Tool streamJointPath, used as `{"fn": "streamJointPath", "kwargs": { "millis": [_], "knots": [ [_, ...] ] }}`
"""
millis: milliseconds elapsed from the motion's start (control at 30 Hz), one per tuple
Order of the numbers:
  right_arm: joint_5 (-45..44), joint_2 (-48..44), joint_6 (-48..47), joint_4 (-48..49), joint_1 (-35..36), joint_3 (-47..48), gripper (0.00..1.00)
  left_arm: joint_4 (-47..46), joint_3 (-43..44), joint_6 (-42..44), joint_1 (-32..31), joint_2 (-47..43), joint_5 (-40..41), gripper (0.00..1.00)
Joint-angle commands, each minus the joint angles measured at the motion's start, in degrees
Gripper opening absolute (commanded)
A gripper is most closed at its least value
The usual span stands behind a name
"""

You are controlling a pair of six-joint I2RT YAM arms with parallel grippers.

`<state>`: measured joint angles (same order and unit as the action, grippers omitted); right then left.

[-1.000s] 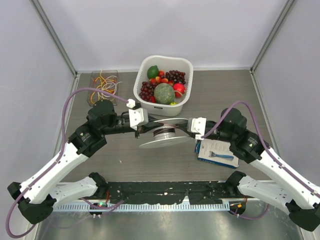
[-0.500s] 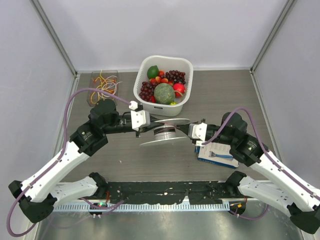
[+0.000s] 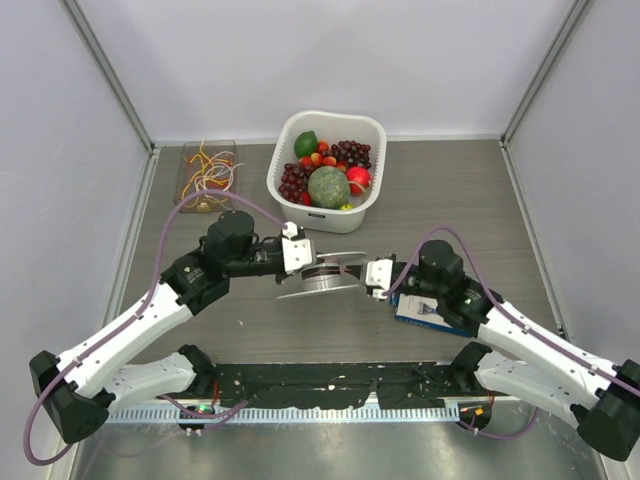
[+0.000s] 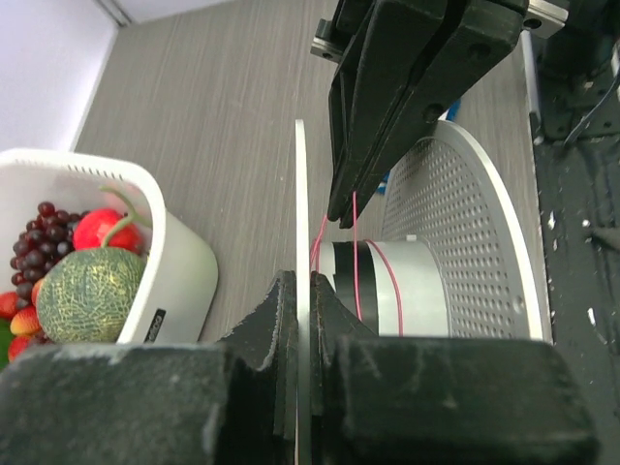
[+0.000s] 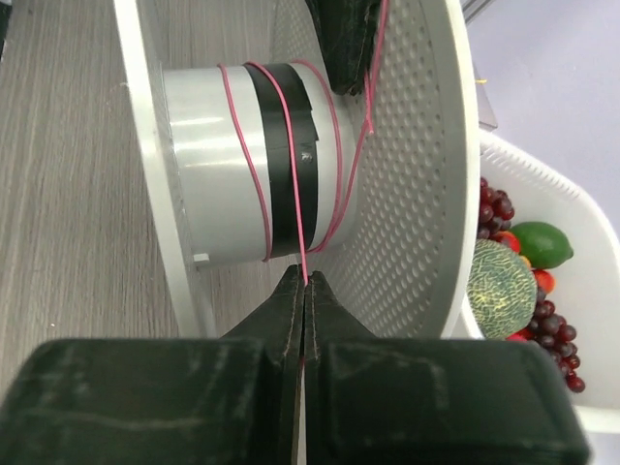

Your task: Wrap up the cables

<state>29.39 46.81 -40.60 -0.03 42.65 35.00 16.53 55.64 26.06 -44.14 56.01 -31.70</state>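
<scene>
The left gripper [image 3: 306,260] is reaching in from 9 o'clock of a white spool [image 3: 322,276] at the middle of the table [image 3: 460,190]. In the left wrist view its jaws are clamping tight on the thin edge of one flange, which is standing edge-on between them. The right gripper [image 3: 366,273] is coming at the spool from 3 o'clock. In the right wrist view its jaws are pressing together on a string-thin red cable [image 5: 254,165], with no gap showing. That cable is running up from the pinch and looping a few times round the spool's grey and black core, between the two perforated flanges. One strand is rising along the inner face of the far flange.

The rest of the cables [image 3: 208,170], red, orange, yellow and pale, are lying as a loose tangle in a clear tray [image 3: 186,152] at 11 o'clock on the table, well apart from the spool. A white basket [image 3: 330,120] of fruit is sitting at 12 o'clock, just beyond the spool. A blue and white packet [image 3: 425,312] is lying under the right arm at 4 o'clock.
</scene>
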Motion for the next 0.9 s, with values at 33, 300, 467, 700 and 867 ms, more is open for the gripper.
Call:
{"fn": "streamJointPath", "kwargs": {
  "millis": [33,300,467,700,867],
  "knots": [
    [-7.1,2.0,-5.2,14.8,-0.7,-7.0,0.01,-5.9,-2.4,8.3,0.4,-1.2,2.3,0.00],
    [-5.2,5.8,-18.0,29.5,-0.2,-18.6,0.01,-11.3,-10.0,16.6,0.1,-1.3,3.7,0.00],
    [-6.4,12.3,-21.7,38.0,0.1,-21.1,0.01,-16.2,-16.1,20.2,-1.3,-2.5,7.9,0.00],
    [-6.8,21.7,-30.8,48.7,2.6,-25.2,0.01,-24.4,-24.8,27.1,-3.1,-4.1,8.5,0.00],
    [-11.4,30.6,-33.8,58.7,4.6,-26.4,0.01,-28.9,-30.8,31.1,-6.1,-5.4,11.7,0.00]
  ]
}}
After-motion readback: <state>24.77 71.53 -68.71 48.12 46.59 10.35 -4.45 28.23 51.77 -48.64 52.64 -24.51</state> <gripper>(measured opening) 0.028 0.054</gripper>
